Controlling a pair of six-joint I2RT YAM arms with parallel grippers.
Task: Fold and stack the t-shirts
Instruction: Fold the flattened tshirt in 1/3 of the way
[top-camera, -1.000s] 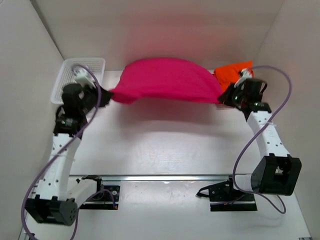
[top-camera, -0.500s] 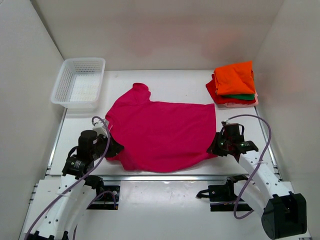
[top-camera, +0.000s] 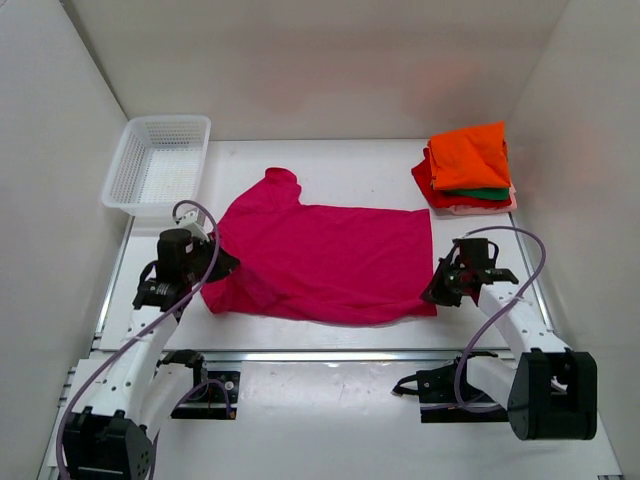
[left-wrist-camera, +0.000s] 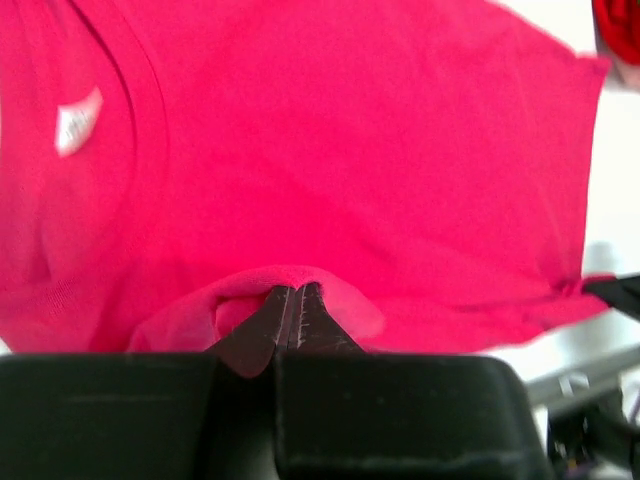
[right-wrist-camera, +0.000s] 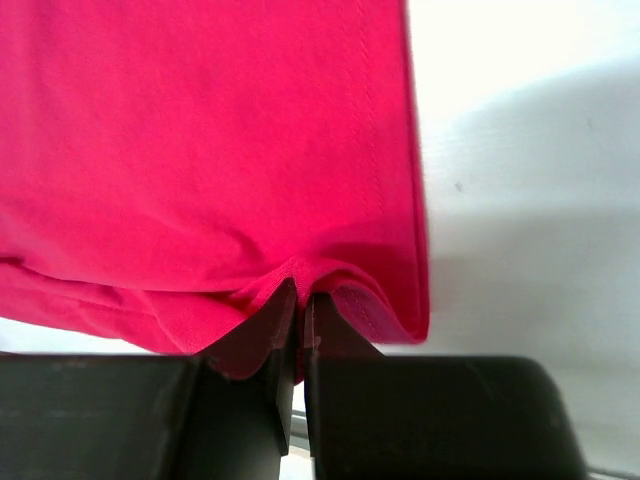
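Nearest the near edge, the left gripper (left-wrist-camera: 293, 292) is pinched tight on a small raised fold of the magenta-pink t-shirt (top-camera: 320, 262) at its left end. The right gripper (right-wrist-camera: 301, 292) is closed the same way on the near corner of the hem at the right end, with no gap showing between either pair of fingers. The shirt lies spread in the middle of the table (top-camera: 340, 165), its long axis running left to right, parallel to the near edge. The collar and a white tag are toward the left arm and the straight hem toward the right. Both arms have hold of its near side, and from each gripper the cloth stretches away toward the far edge and inward toward the other arm. Any fold, as I judge it, would carry that near edge over the rest.

Half a second ago the near edge sagged in a curve toward the near edge of the table, with a lump by the left gripper. Now it runs straighter and the cloth is flatter, the left gripper having moved farther from the near edge. A second ago the shirt hung stretched in the air near the far edge.

Beyond, at the far right corner, sits the folded stack — an orange shirt (top-camera: 468, 152) on top, green (top-camera: 487, 193), red (top-camera: 424, 186) and pale pink (top-camera: 482, 208) beneath. It is nearer the right arm. A white basket (top-camera: 168, 120) stands at the far left corner.
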